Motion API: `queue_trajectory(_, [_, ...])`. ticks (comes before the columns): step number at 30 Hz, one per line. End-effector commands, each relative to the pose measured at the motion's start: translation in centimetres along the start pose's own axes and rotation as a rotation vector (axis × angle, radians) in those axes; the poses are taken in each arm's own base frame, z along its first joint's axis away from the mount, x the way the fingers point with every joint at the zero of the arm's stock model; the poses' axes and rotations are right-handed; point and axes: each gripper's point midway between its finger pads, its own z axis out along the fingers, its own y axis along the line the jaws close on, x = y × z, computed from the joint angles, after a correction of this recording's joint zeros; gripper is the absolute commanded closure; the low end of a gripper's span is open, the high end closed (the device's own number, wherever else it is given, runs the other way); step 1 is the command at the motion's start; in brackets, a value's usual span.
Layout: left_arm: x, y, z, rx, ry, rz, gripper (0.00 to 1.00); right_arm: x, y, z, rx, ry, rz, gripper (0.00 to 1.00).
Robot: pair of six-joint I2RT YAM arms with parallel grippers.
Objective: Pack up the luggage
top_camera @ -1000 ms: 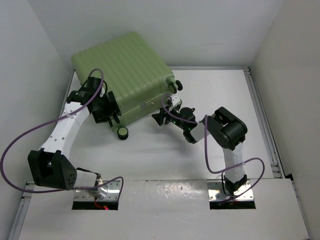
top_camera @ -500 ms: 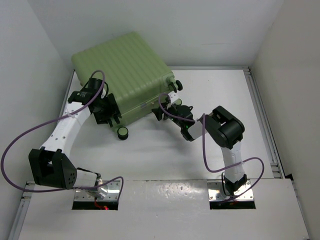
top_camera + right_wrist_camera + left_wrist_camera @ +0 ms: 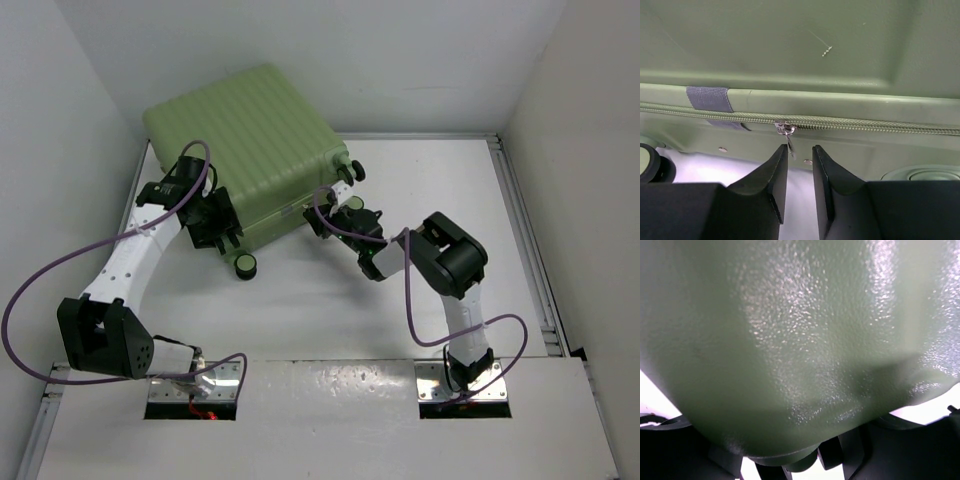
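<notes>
Plainly the luggage [image 3: 250, 140] lies closed, zipper pull [image 3: 788, 136] beside the right hand [image 3: 800, 148].

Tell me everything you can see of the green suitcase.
The luggage is a big light green hard shell with ribbed sides, lying closed at the far left of the table. Black-and-green wheels point toward the arms. Its zipper pull hangs by the open jaws of the right gripper; the left gripper is close against its near-left side.

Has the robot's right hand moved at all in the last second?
Yes. The right hand has crept up the overhead view toward the suitcase, which stayed put, ending closer to its wheel.
</notes>
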Motion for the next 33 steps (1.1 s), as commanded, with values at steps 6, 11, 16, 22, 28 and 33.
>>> queue_trajectory(6, [-1.5, 1.6, 2.3, -0.091, -0.055, -0.020, 0.69, -8.6, 0.9, 1.3, -0.040, -0.337, -0.052, 0.68])
queue_trajectory(11, [-1.5, 1.6, 2.3, -0.091, -0.055, -0.020, 0.69, -8.8, 1.4, 1.4, -0.054, -0.341, -0.061, 0.73])
queue_trajectory(16, [-1.6, 1.5, 2.6, -0.091, -0.055, -0.020, 0.71, -9.0, 1.0, 1.5, -0.041, -0.348, -0.077, 0.94])
queue_trajectory(22, [-1.2, 2.5, 2.6, -0.129, -0.055, -0.009, 0.82, -8.8, -0.1, 0.5, 0.005, -0.336, -0.071, 1.00])
queue_trajectory(28, [-2.4, 5.8, 2.6, -0.222, -0.074, -0.080, 0.93, -8.1, -2.1, -1.5, 0.051, -0.300, -0.065, 1.00])
queue_trajectory(33, [-2.2, 7.0, 2.9, -0.249, -0.054, -0.099, 1.00, -8.1, -4.7, -2.6, 0.128, -0.282, -0.065, 1.00])
